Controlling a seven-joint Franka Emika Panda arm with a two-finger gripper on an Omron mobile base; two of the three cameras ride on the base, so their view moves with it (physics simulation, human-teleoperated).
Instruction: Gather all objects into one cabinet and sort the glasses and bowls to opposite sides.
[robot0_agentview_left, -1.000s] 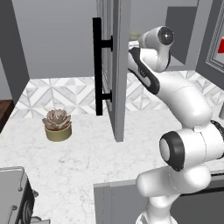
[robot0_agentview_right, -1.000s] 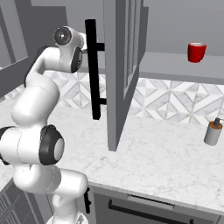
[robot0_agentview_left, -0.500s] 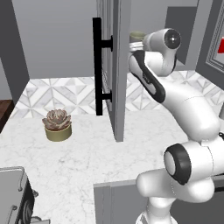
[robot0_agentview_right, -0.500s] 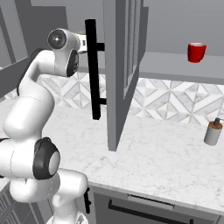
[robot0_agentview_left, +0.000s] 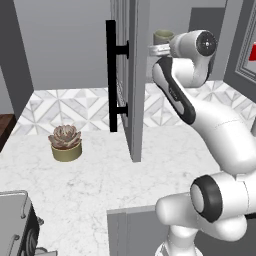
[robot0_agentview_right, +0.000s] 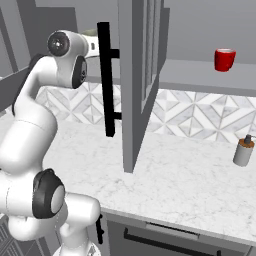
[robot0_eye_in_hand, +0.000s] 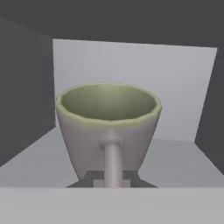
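The grey-olive cup (robot0_eye_in_hand: 107, 127) stands close before the hand in a grey cabinet bay, its thin handle caught between the finger tips of my gripper (robot0_eye_in_hand: 112, 177), which is shut on it. From the left base the same cup (robot0_agentview_left: 163, 36) shows high up behind the open cabinet door (robot0_agentview_left: 135, 75), with the gripper (robot0_agentview_left: 156, 49) right at it. The red cup (robot0_agentview_right: 224, 59) sits upright on the long grey shelf (robot0_agentview_right: 200, 80), right of the door. The bowls are out of view.
The tall door with its black bar handle (robot0_agentview_right: 105, 85) juts out over the marble counter (robot0_agentview_left: 100, 185), close to the arm. A potted succulent (robot0_agentview_left: 65, 142) sits at the left, a soap dispenser (robot0_agentview_right: 243, 151) at the far right.
The arm's upper joint has swung a little away from the door. The gripper has stayed shut on the grey-olive cup, which has moved along with it.
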